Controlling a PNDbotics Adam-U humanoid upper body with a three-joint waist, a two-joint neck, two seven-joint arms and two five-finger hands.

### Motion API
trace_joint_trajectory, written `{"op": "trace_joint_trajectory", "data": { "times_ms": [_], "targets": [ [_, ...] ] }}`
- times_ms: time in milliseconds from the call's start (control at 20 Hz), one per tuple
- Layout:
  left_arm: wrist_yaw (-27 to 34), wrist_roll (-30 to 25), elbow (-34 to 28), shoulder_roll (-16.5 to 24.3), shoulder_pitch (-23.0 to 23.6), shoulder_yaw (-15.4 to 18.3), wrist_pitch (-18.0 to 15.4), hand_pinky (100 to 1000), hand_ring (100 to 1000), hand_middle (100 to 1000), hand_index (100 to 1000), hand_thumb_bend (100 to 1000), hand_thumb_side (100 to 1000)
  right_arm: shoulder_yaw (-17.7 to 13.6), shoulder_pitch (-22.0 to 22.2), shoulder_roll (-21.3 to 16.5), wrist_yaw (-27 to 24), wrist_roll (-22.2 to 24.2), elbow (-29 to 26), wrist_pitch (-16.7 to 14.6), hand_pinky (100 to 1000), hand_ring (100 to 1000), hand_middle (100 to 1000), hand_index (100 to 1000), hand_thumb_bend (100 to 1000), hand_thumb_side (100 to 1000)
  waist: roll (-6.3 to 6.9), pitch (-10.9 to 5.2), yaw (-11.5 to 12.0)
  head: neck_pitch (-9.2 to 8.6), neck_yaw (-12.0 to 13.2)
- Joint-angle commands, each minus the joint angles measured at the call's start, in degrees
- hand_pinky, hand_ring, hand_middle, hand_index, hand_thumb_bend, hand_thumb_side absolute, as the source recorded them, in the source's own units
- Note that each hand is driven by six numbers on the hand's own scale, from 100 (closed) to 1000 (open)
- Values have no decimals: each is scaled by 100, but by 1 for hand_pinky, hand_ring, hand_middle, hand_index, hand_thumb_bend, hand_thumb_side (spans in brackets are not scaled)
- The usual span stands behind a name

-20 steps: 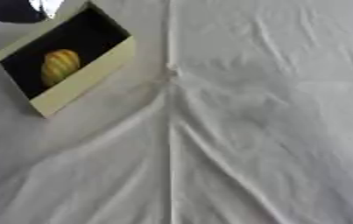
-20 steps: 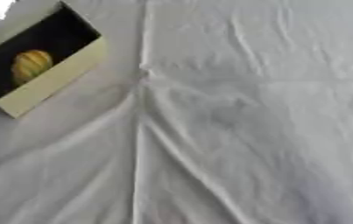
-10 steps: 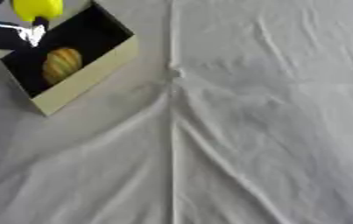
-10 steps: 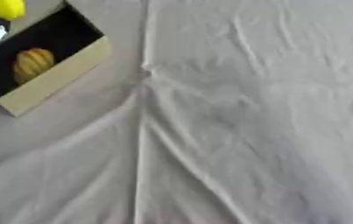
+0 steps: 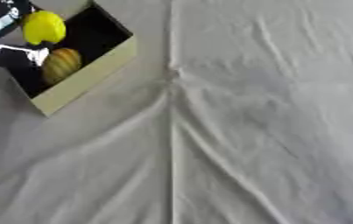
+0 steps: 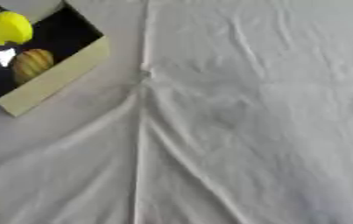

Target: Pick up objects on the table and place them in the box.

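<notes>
Reaching in from the top left corner, the robot's left hand is over the box. The hand is black with shiny silver parts. It is carrying a bright yellow round thing, maybe a lemon. The yellow thing sits right at the end of the hand, above the dark inside of the box. I cannot tell how the fingers are set on it, because they are blurry and partly cut off by the edge.

The box is at the top left of the desk. It has pale cream walls and a black inside, and it is turned at a slant. 1 thing is lying in the box: an orange and yellow oval thing with stripes. It is just below the bright yellow thing and just beside the silver part of the hand.

The desk is covered with a white cloth full of wrinkles. A long fold runs down the middle, and 2 more folds spread out from it toward the bottom.

The right hand does not show in either view.
</notes>
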Motion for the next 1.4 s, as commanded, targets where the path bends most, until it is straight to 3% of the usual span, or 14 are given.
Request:
{"op": "trace_joint_trajectory", "data": {
  "times_ms": [50,200,300,350,550,750,950,1050,1100,1300,1400],
  "targets": [
    [-254,-109,28,99,-125,61,-67,816,839,793,915,100,281,-33,-12,-86,-13,17,-94,5,950,829,632,797,100,640,8,-139,3,-63,6],
    [-458,-118,70,90,-152,103,-45,868,908,862,978,233,656,-32,-1,-77,-18,27,-94,7,950,829,631,797,100,640,1,-146,5,-71,7],
    [-505,-2,31,88,-166,162,10,874,923,868,982,356,831,-37,15,-70,-15,28,-94,9,951,829,630,797,100,640,-2,-147,9,-70,8],
    [-514,68,-12,92,-172,186,33,874,928,871,984,386,851,-38,19,-68,-14,28,-94,11,951,829,630,797,100,640,-2,-148,12,-65,6],
    [-465,191,-272,149,-177,221,-1,875,935,869,980,421,862,-37,21,-68,-16,36,-94,23,951,829,630,797,100,640,8,-151,27,-44,-15],
    [-389,218,-543,221,-184,247,-13,873,940,866,970,445,812,-38,31,-71,-20,42,-94,32,951,829,629,797,100,641,18,-162,40,-34,-17],
    [-137,226,-817,238,-167,309,12,865,927,851,957,353,740,-41,44,-63,-22,43,-94,36,951,830,629,797,100,641,12,-171,45,-46,-25],
    [93,298,-1156,272,-137,398,112,857,911,840,939,220,633,-52,53,-63,-17,32,-94,25,951,830,629,797,100,640,5,-171,48,-45,-38],
    [299,370,-1425,289,-105,446,182,855,891,825,922,100,559,-60,54,-66,-14,23,-94,14,950,829,630,798,100,640,3,-169,51,-43,-40],
    [1640,892,-2939,447,215,720,564,843,844,789,883,100,464,-106,34,-86,-9,-38,-94,-63,948,828,632,798,100,639,-4,-153,67,-37,-66],
    [2405,1398,-3747,516,490,908,737,833,824,774,865,100,534,-137,19,-102,-6,-85,-94,-122,947,827,632,798,100,638,-8,-143,71,-47,-78]
  ]
}}
